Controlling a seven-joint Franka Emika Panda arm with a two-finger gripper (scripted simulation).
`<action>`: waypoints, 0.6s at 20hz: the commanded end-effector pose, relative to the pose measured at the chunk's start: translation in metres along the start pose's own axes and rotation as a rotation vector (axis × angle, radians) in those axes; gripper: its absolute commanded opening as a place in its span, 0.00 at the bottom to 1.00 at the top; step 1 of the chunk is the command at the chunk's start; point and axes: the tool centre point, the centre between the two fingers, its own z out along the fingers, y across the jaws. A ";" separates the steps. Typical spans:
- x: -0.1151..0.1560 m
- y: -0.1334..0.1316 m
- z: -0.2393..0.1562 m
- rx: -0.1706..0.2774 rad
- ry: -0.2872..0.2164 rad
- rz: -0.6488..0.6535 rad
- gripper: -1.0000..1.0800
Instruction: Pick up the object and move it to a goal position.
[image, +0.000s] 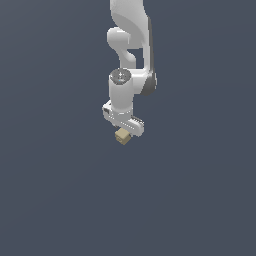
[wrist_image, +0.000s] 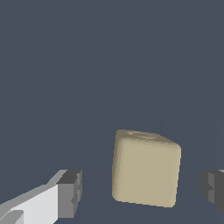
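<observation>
Tan cube (wrist_image: 145, 169) sits between the spread claw (wrist_image: 142, 190) pads, untouched; centre it, square both pads to opposite faces, then pinch

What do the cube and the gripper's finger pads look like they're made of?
The cube is plain matte tan with rounded edges and no grain or gloss, so perhaps wood or plastic; a render can't settle it. The finger pads look dark grey and matte, possibly rubber, against the white gripper body.
</observation>
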 end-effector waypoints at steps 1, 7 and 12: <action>-0.005 0.005 0.005 -0.003 0.001 0.045 0.96; -0.012 0.013 0.012 -0.007 0.001 0.107 0.96; -0.013 0.014 0.013 -0.007 0.001 0.114 0.96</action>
